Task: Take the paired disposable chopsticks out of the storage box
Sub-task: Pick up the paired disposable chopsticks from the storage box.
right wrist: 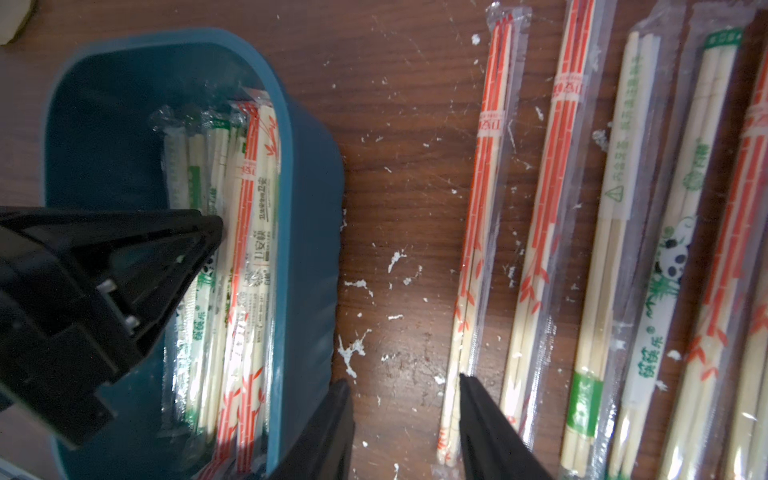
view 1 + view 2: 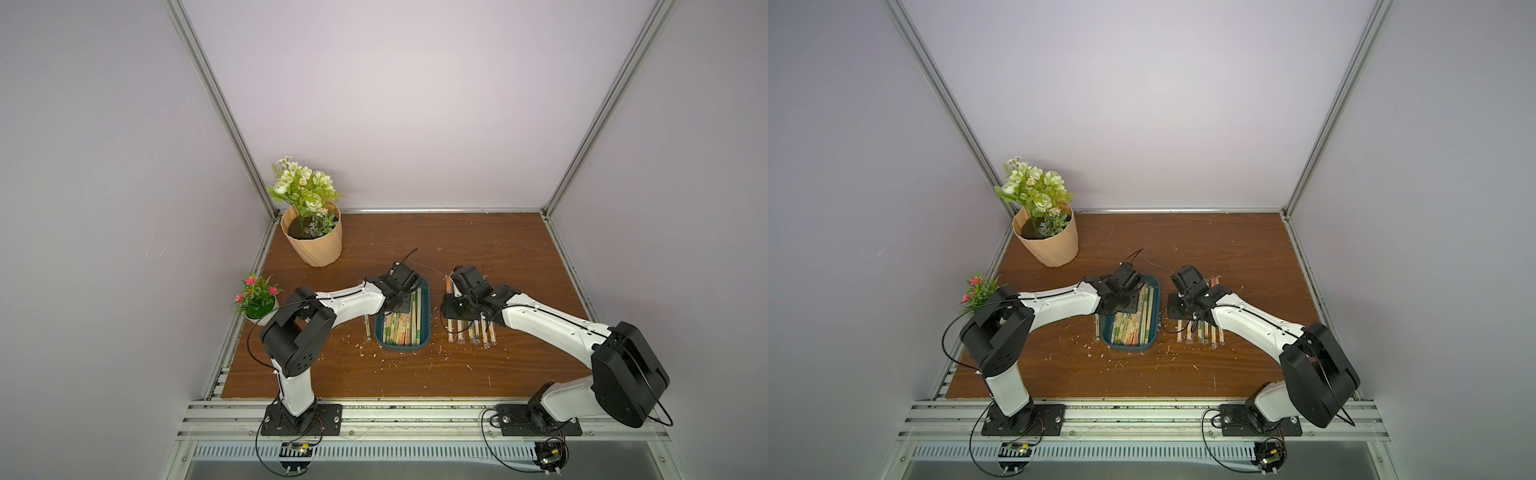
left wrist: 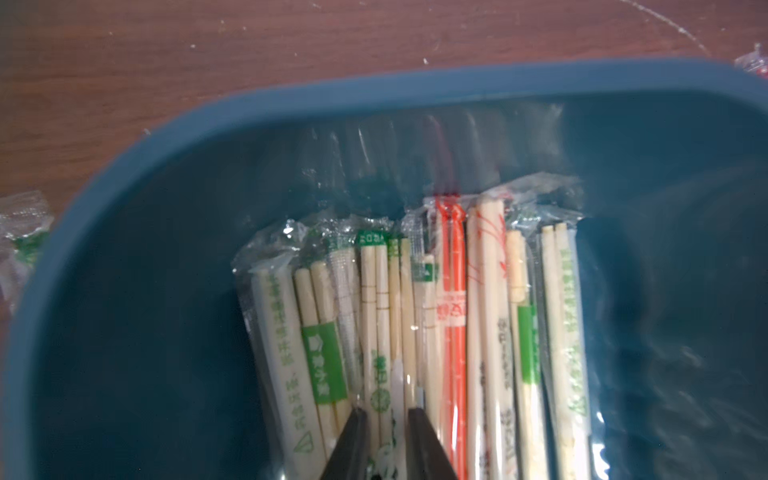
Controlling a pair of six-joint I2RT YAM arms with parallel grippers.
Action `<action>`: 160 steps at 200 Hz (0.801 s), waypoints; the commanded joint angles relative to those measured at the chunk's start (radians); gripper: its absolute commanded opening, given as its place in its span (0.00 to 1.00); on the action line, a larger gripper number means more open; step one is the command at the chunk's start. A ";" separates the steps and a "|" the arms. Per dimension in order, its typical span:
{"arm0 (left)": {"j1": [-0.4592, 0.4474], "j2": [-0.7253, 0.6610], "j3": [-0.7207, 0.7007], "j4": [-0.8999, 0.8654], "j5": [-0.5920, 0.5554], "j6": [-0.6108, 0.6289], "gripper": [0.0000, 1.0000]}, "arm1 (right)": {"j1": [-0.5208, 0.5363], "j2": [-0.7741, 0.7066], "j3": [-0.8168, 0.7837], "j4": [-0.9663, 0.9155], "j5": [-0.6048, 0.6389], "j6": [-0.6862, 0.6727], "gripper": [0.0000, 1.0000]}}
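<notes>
Brown wood-grain tabletop point(image 2: 478, 374) bearing teal storage box point(image 2: 427, 316), sleeved paired disposable chopsticks point(image 2: 469, 334) rowed beside it, lone pair point(image 2: 367, 332) opposite, peach flower pot point(image 2: 318, 245), small white plant pot point(image 2: 257, 314), scattered white flecks point(image 2: 361, 353).

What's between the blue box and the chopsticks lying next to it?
Just bare wooden table with little white flakes, between the blue box and the row of chopsticks. The right wrist view shows it, with the open right pincer over it.

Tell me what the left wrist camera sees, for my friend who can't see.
The part-open claw is around one green-printed pair among wrapped chopsticks lying side by side in the blue box. Brown table shows beyond its rim.
</notes>
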 commanded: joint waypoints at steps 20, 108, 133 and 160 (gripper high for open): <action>-0.010 0.033 -0.023 0.002 0.011 0.002 0.22 | -0.008 0.002 0.011 -0.003 0.004 -0.018 0.47; -0.010 0.009 -0.022 0.001 0.009 0.000 0.04 | -0.011 0.001 0.011 -0.004 0.004 -0.016 0.46; -0.009 0.000 -0.015 -0.005 0.008 0.001 0.00 | -0.012 0.002 0.011 -0.005 0.004 -0.018 0.46; -0.010 -0.016 -0.012 -0.008 -0.001 -0.002 0.00 | -0.012 0.001 0.010 -0.005 0.005 -0.018 0.47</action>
